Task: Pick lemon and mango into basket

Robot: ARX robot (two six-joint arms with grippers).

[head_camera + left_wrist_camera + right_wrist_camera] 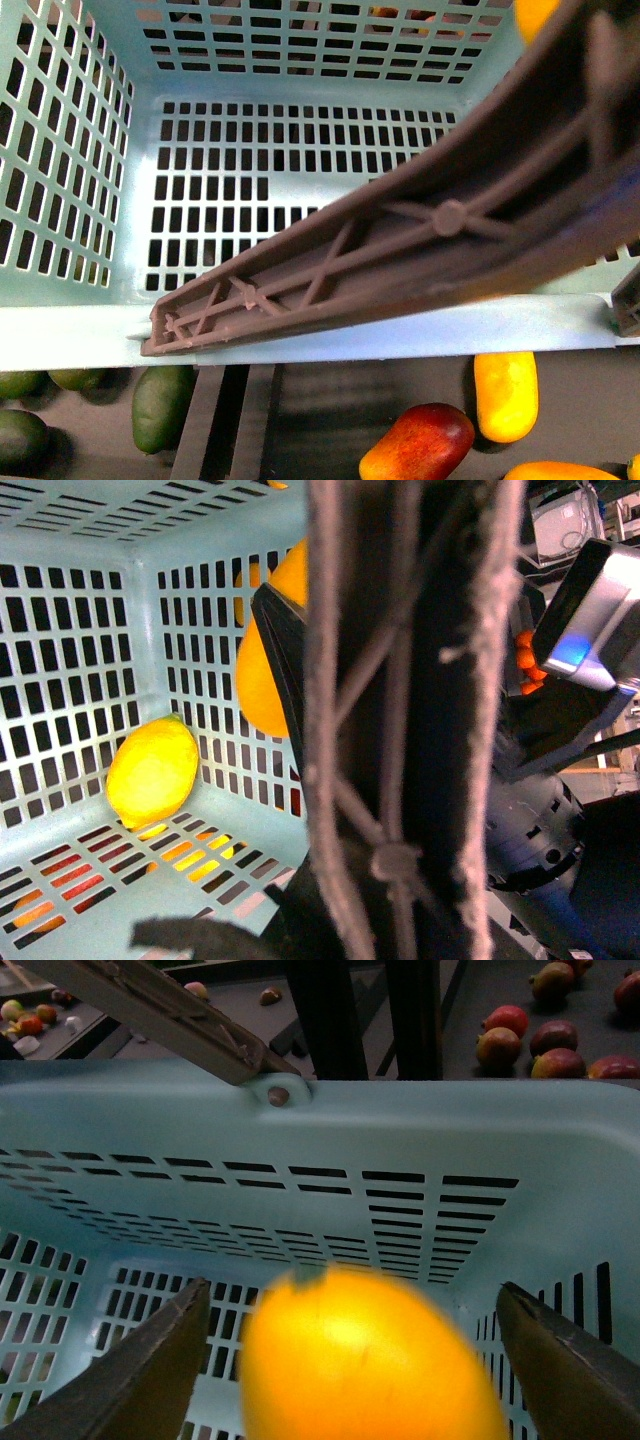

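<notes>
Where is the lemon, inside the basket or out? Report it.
Inside: the left wrist view shows the lemon lying on the slotted floor of the basket, against its wall.

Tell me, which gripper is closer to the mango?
Right. The mango is between the right gripper's open fingers over the basket; the left wrist camera sees it only from farther off, past the handle.

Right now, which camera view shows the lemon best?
The left wrist view: the lemon lies whole and sharp inside the basket. The front view shows no lemon; the handle covers part of the basket there. The right wrist view shows the blurred mango but no lemon.
</notes>
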